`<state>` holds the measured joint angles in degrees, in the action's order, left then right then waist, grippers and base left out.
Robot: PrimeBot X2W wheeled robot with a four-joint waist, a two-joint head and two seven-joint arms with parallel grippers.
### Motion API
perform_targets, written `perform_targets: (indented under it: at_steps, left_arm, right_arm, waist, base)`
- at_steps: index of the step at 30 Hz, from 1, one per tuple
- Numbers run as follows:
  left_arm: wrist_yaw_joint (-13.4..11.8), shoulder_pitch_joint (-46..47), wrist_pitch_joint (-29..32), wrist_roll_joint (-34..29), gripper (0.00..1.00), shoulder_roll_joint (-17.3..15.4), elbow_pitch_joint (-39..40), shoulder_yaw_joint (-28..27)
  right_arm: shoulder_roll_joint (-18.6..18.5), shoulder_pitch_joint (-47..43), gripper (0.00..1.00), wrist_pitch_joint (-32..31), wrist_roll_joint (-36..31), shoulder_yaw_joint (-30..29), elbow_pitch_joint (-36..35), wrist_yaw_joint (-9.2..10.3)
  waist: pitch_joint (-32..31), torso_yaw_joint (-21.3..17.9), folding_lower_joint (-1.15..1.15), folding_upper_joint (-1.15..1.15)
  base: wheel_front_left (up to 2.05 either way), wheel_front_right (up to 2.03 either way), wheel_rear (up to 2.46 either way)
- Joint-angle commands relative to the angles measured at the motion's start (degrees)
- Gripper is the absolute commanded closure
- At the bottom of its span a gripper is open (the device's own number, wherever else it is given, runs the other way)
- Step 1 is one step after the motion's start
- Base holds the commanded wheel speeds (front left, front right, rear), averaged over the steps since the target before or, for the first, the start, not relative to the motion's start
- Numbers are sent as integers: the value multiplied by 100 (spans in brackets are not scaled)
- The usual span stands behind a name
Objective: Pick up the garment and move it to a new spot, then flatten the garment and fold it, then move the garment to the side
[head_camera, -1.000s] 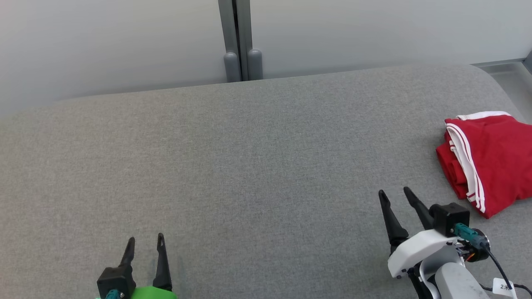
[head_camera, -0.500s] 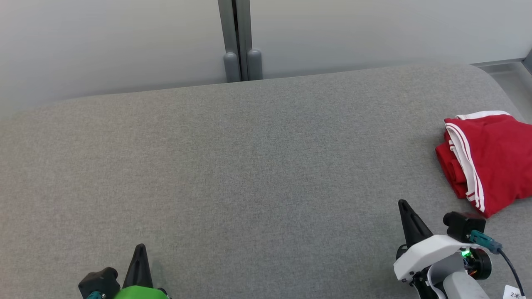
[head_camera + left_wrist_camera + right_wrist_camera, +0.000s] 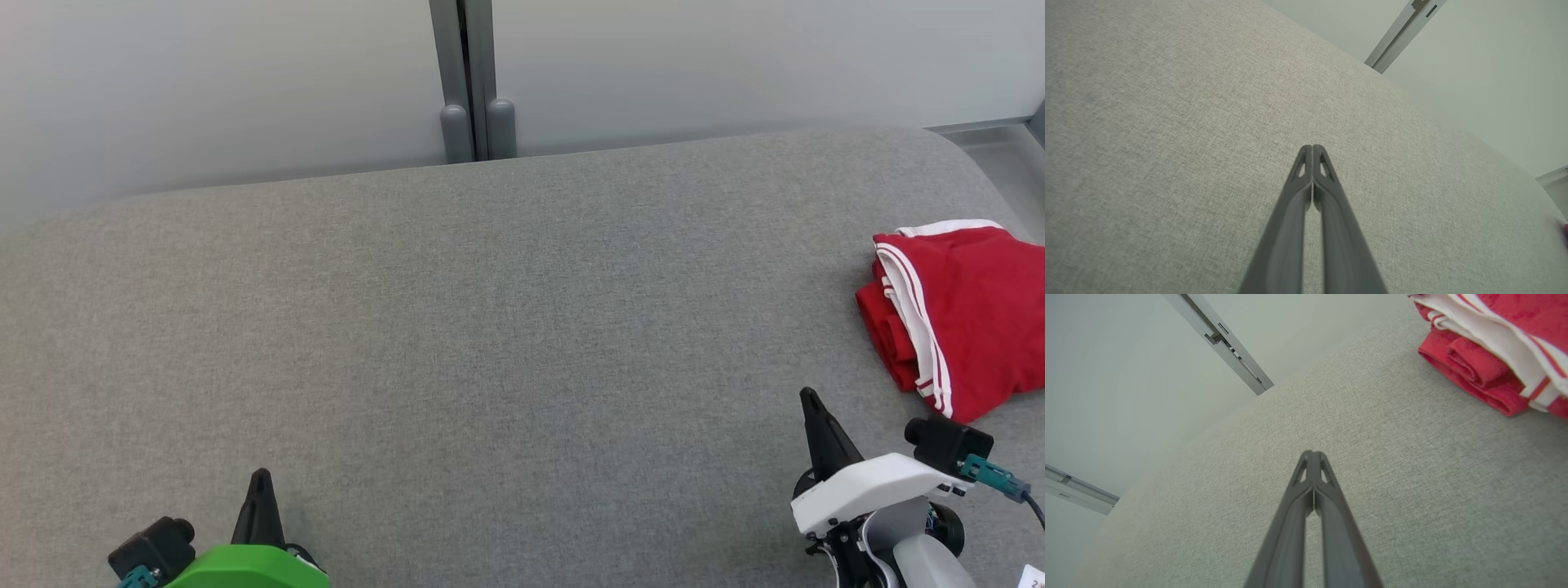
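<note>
Folded garment (image 3: 971, 318) at grey surface (image 3: 490, 327) right edge; left claw (image 3: 261, 480), right claw (image 3: 811, 402) closed, empty, well apart

Both arms sit low — left gripper (image 3: 261, 478) and right gripper (image 3: 811, 400) pinched closed, fingers pointing forward.

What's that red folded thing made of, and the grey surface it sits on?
Red garment: soft knit fabric, probably jersey, matte, with white stripe trim; it folds into rolled layers. Grey surface: woven upholstery-like cloth, matte, fine visible weave.
</note>
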<state>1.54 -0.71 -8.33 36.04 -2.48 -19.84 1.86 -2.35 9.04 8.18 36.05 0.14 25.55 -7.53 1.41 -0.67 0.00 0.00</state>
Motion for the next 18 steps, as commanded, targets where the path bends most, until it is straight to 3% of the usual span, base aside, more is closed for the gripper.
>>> perform_targets:
  at_steps: [1,18]
  left_arm:
    - [51,172,49,240,100,-24,108,-60]
    - [184,317,395,1537,100,-32,229,-252]
  right_arm:
    - [-24,47,100,-52,238,-44,-143,1]
    - [-35,-39,100,-396,1536,-196,-395,2]
  waist:
    - [-2,1,0,0]
    - [-23,12,0,0]
  base:
    - [0,0,0]
    - [0,0,0]
